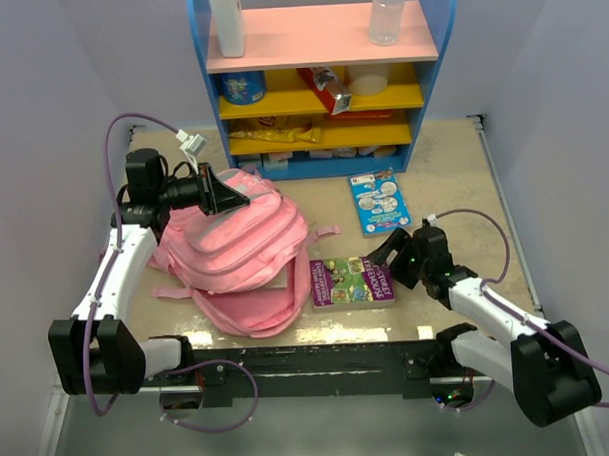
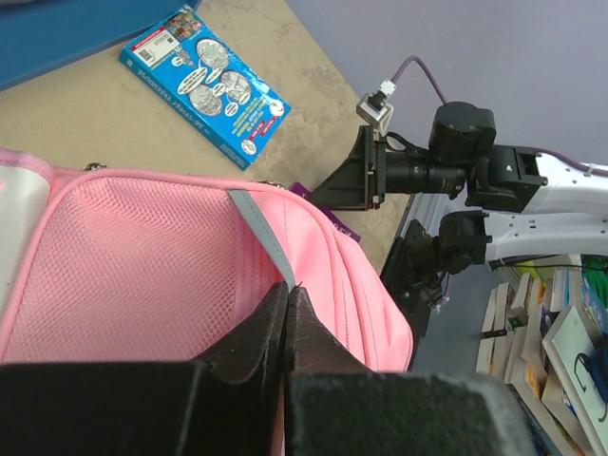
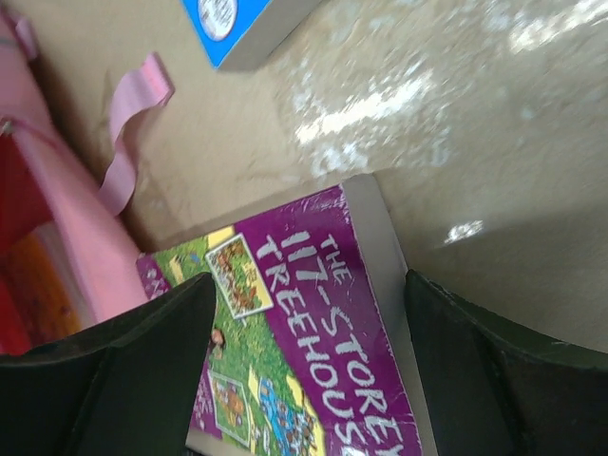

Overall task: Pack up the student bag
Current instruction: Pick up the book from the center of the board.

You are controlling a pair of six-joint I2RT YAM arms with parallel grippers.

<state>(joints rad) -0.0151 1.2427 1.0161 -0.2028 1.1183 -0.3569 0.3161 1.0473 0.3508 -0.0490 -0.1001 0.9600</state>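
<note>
Backpack lies on the table left of centre, with the left gripper clamped on its top edge.
Left wrist view: both fingers are pressed together on pink fabric right at the grey zip strip, with a mesh panel to their left. Right gripper has its jaws spread wide, one finger over the cover and the other at the right edge of the purple book titled "117-Storey Treehouse". That book lies flat just right of the Backpack; can't tell if the fingers touch it. Blue book lies flat further back, apart from both and in front of the shelf unit. Pink strap trails on the table between the Backpack and the two books.
</note>
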